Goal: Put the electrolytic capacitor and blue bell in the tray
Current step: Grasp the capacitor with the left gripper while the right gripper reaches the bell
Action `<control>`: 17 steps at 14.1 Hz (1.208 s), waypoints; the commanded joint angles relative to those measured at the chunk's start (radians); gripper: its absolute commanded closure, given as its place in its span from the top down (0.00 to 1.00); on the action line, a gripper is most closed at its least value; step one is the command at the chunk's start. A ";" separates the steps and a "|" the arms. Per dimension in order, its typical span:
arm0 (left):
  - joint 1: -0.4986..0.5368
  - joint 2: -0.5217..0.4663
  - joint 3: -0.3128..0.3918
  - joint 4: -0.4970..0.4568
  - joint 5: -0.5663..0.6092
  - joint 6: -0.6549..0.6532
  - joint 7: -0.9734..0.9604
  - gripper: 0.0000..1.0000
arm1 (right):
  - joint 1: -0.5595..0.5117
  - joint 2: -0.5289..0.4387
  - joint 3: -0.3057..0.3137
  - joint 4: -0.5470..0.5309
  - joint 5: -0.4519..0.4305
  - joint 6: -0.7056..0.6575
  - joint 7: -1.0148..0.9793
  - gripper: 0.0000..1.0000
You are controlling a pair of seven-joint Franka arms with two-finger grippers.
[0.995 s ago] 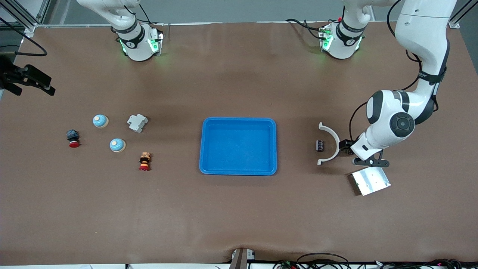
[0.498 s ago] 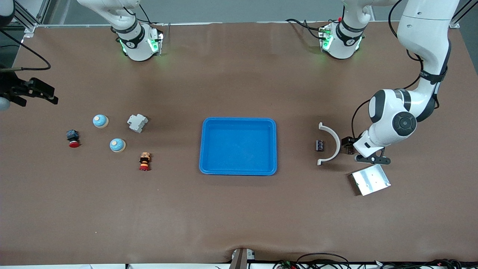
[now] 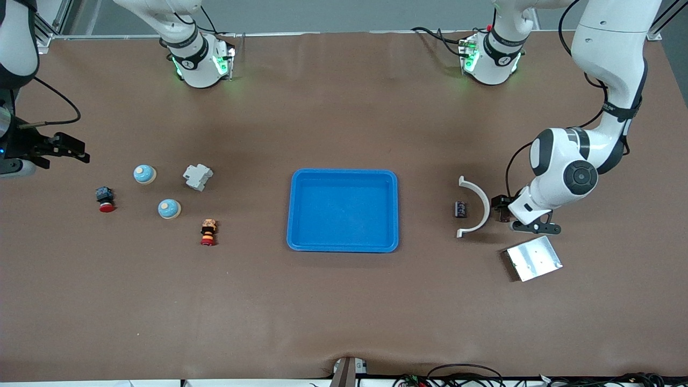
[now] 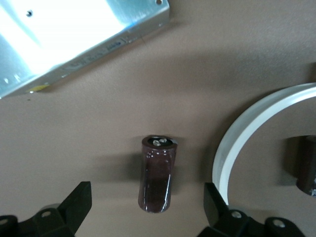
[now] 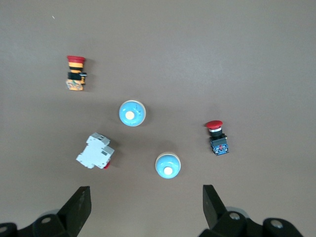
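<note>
The blue tray [image 3: 344, 244] lies mid-table. Two blue bells [image 3: 144, 173] [image 3: 169, 208] stand toward the right arm's end; they also show in the right wrist view [image 5: 132, 113] [image 5: 168, 165]. My right gripper [image 3: 72, 151] [image 5: 145, 197] is open and empty above the table beside them. A dark brown capacitor [image 4: 158, 173] lies on the table between the open fingers of my left gripper [image 3: 508, 212] [image 4: 148, 197], which hangs low over it, not touching. A second dark capacitor [image 3: 460, 209] [image 4: 303, 165] lies inside a white arc [image 3: 481, 201] [image 4: 247, 143].
A silvery metal plate [image 3: 533, 257] [image 4: 74, 39] lies nearer the front camera than the left gripper. Near the bells are a grey breaker [image 3: 197, 176], a red push button [image 3: 105, 199] and a red-and-yellow stop button [image 3: 208, 231].
My right gripper has come in from the table's edge toward the bells. My left gripper has shifted slightly by the white arc. No object has moved.
</note>
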 commanded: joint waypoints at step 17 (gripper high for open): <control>0.006 0.037 -0.003 -0.012 0.017 0.092 0.001 0.30 | -0.098 -0.036 0.014 -0.602 -0.003 0.629 -0.063 1.00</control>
